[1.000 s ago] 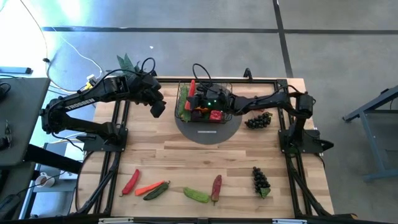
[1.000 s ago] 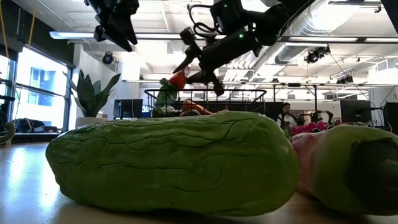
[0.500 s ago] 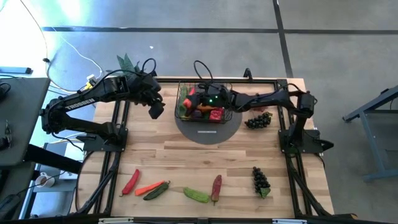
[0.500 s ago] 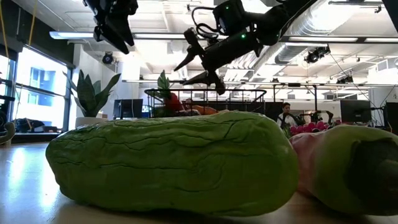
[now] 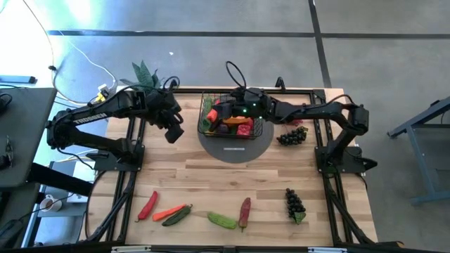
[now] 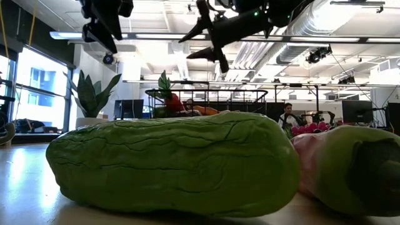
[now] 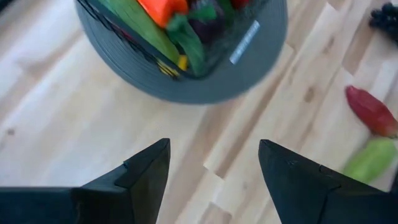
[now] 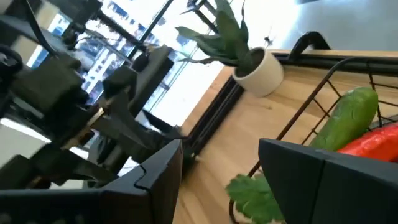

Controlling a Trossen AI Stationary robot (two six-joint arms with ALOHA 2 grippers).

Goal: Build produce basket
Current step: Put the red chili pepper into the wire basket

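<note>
Both grippers [image 5: 171,131] [image 5: 223,110] open, only the right one above basket [image 5: 259,131]

Grey floor [image 5: 211,17], bright windows [image 6: 37,81], ceiling ducts [image 6: 325,19].

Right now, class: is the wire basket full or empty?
Partly full: the basket on the grey mat holds red, orange and green produce.

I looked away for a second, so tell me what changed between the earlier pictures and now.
The right gripper let go of a red and green piece into the basket and has lifted clear, open and empty. The left gripper, also open, shifted slightly toward the table's near side, beside the basket. The produce row along the near edge and the grapes stayed put.
</note>
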